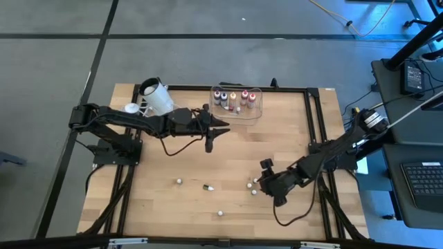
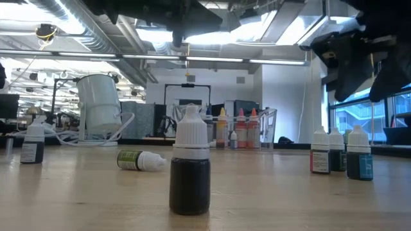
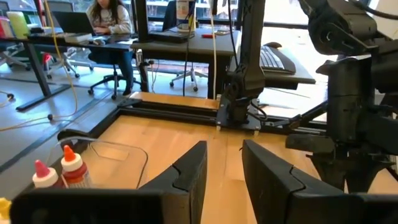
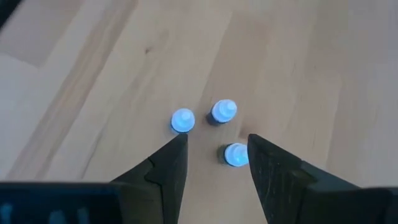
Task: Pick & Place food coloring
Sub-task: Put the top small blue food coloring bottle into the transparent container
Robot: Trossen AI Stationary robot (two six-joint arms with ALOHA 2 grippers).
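Note:
Several small food coloring bottles stand in a clear tub (image 1: 236, 101) at the table's far side. Three pale-capped bottles (image 4: 224, 111) stand close together on the wood at the near right (image 1: 252, 186). My right gripper (image 4: 217, 142) hangs open just above them, slanting down, and one cap (image 4: 235, 154) shows below the gap between its fingers. In the low view it (image 2: 359, 58) is above the three bottles (image 2: 335, 151). Single bottles (image 1: 178, 181) (image 1: 220, 213) stand apart, and one (image 1: 208, 187) lies on its side. My left gripper (image 3: 224, 149) stays open and empty beside the tub.
A white pitcher stands at the far left corner beside the left arm. A dark frame (image 1: 315, 117) borders the table. A dark bottle (image 2: 190, 168) stands near the front edge. Bare wood lies between the scattered bottles and the tub.

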